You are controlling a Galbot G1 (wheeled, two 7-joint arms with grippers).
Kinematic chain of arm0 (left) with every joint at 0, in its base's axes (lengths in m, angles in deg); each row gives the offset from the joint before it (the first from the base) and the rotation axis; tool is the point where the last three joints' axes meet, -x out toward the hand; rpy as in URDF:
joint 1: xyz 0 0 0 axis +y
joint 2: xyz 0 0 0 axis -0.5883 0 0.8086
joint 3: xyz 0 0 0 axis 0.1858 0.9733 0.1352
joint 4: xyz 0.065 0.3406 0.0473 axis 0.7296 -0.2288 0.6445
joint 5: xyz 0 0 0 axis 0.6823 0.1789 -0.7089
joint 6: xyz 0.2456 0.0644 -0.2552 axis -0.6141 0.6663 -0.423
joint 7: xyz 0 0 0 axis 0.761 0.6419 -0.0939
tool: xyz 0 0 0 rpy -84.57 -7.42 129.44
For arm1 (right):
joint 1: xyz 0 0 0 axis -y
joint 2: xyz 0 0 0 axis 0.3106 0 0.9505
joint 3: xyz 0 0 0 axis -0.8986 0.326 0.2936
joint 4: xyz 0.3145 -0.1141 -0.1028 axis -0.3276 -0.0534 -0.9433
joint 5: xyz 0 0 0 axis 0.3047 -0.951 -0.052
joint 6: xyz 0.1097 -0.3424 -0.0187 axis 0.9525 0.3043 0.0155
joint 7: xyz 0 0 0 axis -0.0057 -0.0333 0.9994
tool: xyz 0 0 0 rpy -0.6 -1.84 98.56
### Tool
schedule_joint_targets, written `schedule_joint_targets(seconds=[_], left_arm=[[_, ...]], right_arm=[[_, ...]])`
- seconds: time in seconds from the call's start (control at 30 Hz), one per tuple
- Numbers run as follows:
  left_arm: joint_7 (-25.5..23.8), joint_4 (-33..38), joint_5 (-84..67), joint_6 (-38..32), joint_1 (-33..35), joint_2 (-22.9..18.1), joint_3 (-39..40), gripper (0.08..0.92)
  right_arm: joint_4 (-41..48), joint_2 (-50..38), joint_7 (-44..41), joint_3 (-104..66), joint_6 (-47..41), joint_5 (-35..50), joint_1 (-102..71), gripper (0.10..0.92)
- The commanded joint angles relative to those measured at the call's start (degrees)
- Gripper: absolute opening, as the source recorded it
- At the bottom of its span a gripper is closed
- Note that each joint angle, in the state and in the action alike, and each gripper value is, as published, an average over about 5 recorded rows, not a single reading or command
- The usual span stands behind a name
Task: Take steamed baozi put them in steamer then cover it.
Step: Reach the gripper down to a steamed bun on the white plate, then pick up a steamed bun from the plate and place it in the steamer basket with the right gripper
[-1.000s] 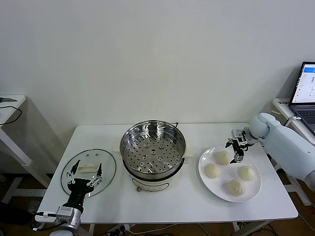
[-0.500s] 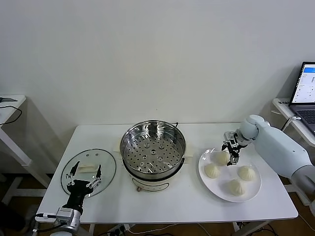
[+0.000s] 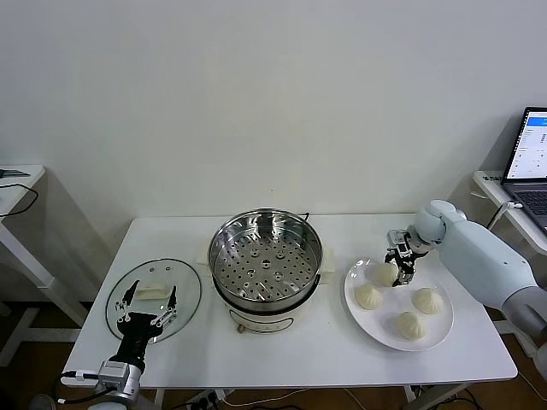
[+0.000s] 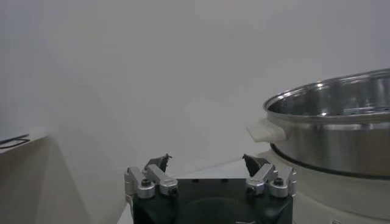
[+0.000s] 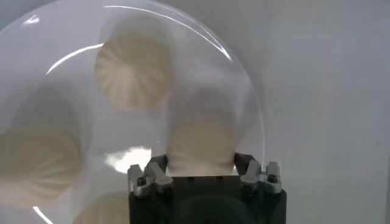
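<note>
On the white table [image 3: 342,359] the steamer [image 3: 266,269] stands in the middle, its shiny steel pot uncovered and the perforated tray inside bare. To its right lies a flat white plate [image 3: 363,312] carrying four steamed baozi [image 3: 415,325]. The right gripper [image 3: 400,263] is down at the far bun [image 3: 382,273], the one at the back of the plate nearest the steamer; in the right wrist view that bun [image 5: 201,143] sits squarely between the two fingers [image 5: 153,173], which are just starting to close around its sides, not yet pinching it, while it is still on the plate. The other three buns lie loose around it, apart from one another.

On the steamer's left the round glass lid [image 3: 184,290] with its white handle [image 3: 151,291] lies flat on the table. The left gripper [image 3: 146,314] hangs over the near edge of that lid, its fingers spread wide and holding nothing; from its own wrist camera the steamer's rim and cream side handle [image 4: 266,129] show just ahead. A laptop [image 3: 532,158] stands open on a side desk at the far right.
</note>
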Motion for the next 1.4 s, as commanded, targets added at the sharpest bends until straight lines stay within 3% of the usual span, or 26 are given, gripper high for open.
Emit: schedule_joint_targets(seconds=[0.03,0.23,0.5,0.63,0.83,1.03,1.4], left_arm=[[0.04,0.3,0.17,0.03,0.15,-0.01,0.07,0.823],[0.1,0.68,0.7,0.16,0.34,0.04,0.3,0.823],[0.26,1.01,1.25,0.29,0.84,0.49,0.28,0.823],[0.48,0.64,1.28,0.32,1.17,0.77,-0.33,0.823],[0.67,1.39,1.26,0.49,1.52,1.01,-0.29,0.823],[0.62,1.36,1.18,0.65,1.37,1.2,-0.58,0.823],[0.16,1.36,0.91,0.63,1.29,1.59,-1.82,0.823]], right_arm=[[-0.94,-0.62,-0.23,0.11,0.21,0.43,0.26,0.696],[-8.76,-6.87,-2.12,4.22,2.37,6.7,4.53,0.696],[-24.67,-14.38,-5.87,20.53,13.69,14.53,25.85,0.696],[-32.78,-13.91,-6.76,28.42,19.09,15.33,37.59,0.696],[-38.08,-6.98,-6.44,39.03,26.26,18.16,49.72,0.696],[-36.46,4.58,-4.73,42.26,31.87,17.95,53.01,0.696],[-20.39,23.0,-1.9,40.36,36.85,14.14,44.56,0.696]])
